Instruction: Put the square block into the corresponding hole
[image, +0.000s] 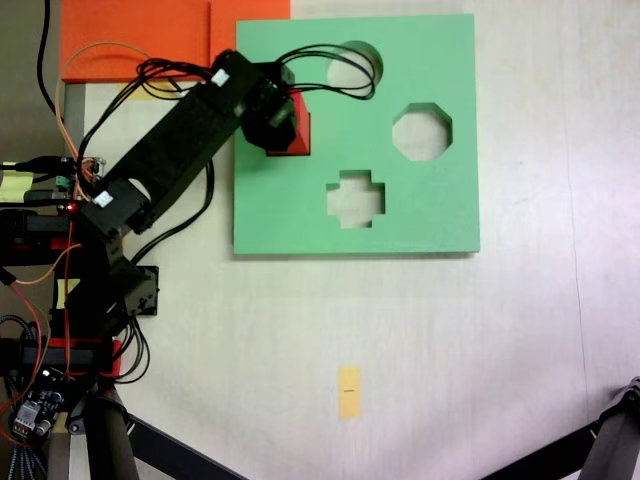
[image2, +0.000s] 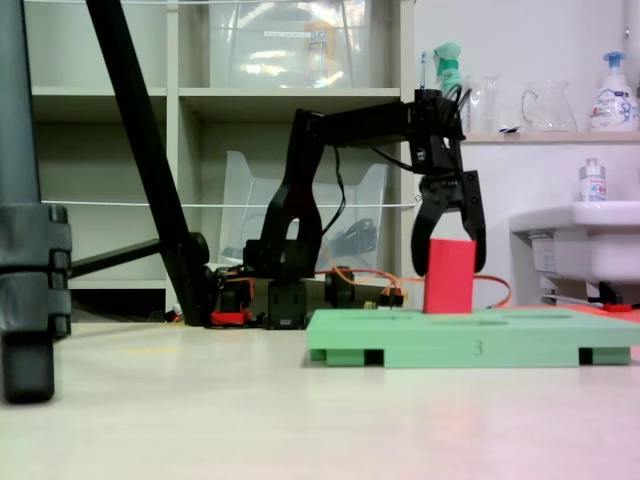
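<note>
The square block (image2: 449, 277) is a bright red foam piece standing upright on the green foam board (image2: 470, 348), its top well above the board's surface. From above, the square block (image: 300, 137) shows at the board's (image: 420, 225) upper left, partly under the arm. It covers the corresponding hole, so I cannot tell how deep it sits. My gripper (image2: 449, 248) hangs straight down over the block. One finger presses each side of its upper part. The gripper (image: 281, 125) reaches in from the left.
The board also has a round cutout (image: 352, 62), an octagonal cutout (image: 422, 132) and a cross-shaped cutout (image: 355, 198). Flat orange foam slabs (image: 135, 35) lie at the upper left. Cables and the arm base (image: 100, 290) crowd the left edge. A yellow tag (image: 348, 391) lies on the table.
</note>
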